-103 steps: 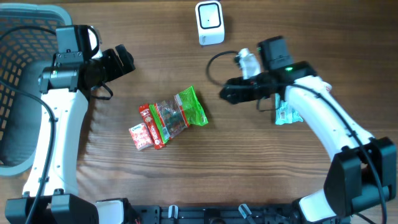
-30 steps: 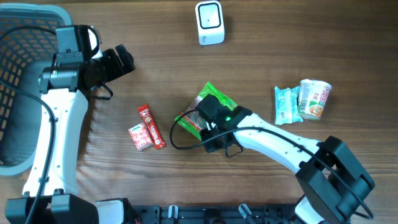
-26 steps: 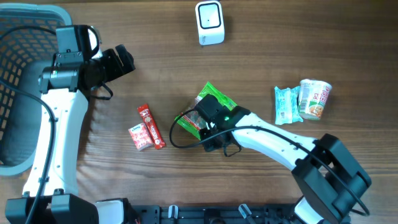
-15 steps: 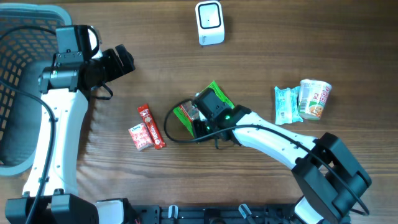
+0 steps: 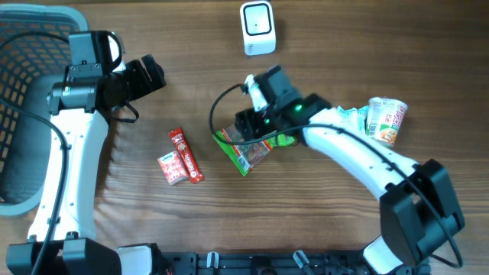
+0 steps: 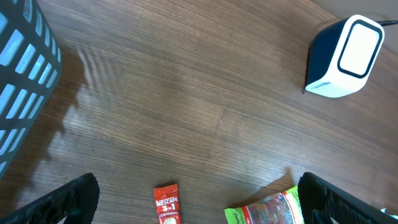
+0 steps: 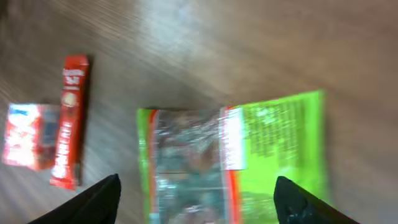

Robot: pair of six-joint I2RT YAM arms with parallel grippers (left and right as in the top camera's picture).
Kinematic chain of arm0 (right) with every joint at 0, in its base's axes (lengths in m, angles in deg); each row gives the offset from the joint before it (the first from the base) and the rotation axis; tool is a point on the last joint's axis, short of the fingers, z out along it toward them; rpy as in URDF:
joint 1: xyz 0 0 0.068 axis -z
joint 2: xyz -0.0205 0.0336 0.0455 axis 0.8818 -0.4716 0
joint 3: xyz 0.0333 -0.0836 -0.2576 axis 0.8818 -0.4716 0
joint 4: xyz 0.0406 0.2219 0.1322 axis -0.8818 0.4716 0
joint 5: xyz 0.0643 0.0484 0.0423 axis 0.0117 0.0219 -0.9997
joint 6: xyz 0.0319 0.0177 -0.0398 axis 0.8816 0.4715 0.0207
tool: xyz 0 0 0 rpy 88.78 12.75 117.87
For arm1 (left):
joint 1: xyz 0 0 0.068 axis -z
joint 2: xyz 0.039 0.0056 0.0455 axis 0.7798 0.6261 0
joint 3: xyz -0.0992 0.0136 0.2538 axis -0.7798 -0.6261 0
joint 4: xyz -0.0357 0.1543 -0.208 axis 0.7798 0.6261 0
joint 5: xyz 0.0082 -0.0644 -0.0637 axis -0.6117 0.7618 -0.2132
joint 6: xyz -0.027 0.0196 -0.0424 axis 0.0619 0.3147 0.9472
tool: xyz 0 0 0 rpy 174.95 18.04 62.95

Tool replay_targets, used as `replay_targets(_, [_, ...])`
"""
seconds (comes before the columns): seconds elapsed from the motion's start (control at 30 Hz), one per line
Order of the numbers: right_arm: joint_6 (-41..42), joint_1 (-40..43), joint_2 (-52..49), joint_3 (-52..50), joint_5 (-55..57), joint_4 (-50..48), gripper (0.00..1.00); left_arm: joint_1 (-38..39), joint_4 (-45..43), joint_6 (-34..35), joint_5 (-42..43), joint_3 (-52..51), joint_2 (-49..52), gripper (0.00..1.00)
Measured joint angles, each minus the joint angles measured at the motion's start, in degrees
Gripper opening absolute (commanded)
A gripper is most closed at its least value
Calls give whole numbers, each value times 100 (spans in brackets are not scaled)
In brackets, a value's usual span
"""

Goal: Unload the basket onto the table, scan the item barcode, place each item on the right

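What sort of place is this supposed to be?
Most likely a mock shop checkout on a wooden table: a white box-shaped barcode scanner, a dark plastic mesh shopping basket, and packaged groceries such as a green plastic snack bag and a paper noodle cup.

A shop checkout mocked up on a wood-grain table (image 5: 176, 61); a white barcode scanner (image 5: 257, 27) stands at the far edge; a grey shopping basket (image 5: 15, 84) fills the far left corner; packaged snacks (image 5: 243, 149) and a noodle cup (image 5: 387, 120) lie about.
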Motion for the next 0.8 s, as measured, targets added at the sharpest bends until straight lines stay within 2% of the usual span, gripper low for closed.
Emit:
replay_targets(0.1, [-595, 68, -24, 0, 15, 26, 81, 0, 0, 0, 0, 0, 0, 100])
replay_targets(0.23, [-962, 48, -413, 2, 20, 22, 82, 0, 0, 0, 0, 0, -2, 100])
replay_targets(0.27, [-1029, 48, -584, 2, 20, 28, 88, 0, 0, 0, 0, 0, -2, 100])
replay_targets(0.3, [-1064, 48, -739, 4, 17, 55, 99, 0, 0, 0, -2, 0, 0, 100])
replay_targets(0.47, [-1172, 48, -1283, 83, -9, 304, 97, 0, -2, 0, 0, 0, 0, 100])
replay_targets(0.5, [-1191, 48, -1320, 136, -9, 372, 90, 0, 0, 0, 0, 0, -2, 100])
replay_targets(0.57, [-1207, 48, -1386, 234, -31, 518, 70, 0, 0, 0, 0, 0, -2, 100])
replay_targets(0.6, [-1239, 48, -1401, 247, -118, 564, 52, 0, -2, 0, 0, 0, -2, 100])
replay_targets(0.63, [-1228, 50, -1405, 247, -208, 581, 40, 0, 0, 0, 0, 0, -2, 100])
replay_targets(0.67, [-1259, 57, -1414, 247, -354, 603, 37, 0, -2, 0, -2, 0, -2, 100])
replay_targets(0.7, [-1263, 66, -1423, 243, -551, 623, 62, 0, -2, 0, 0, 0, -2, 100])
replay_targets(0.73, [-1276, 66, -1425, 234, -704, 629, 82, 0, -2, 0, 0, 0, -2, 100])
replay_targets(0.77, [-1257, 66, -1427, 227, -809, 669, 94, 0, -2, 0, 0, 0, -2, 100])
replay_targets(0.8, [-1274, 63, -1425, 223, -903, 706, 98, 0, 0, 0, -2, 0, -2, 100])
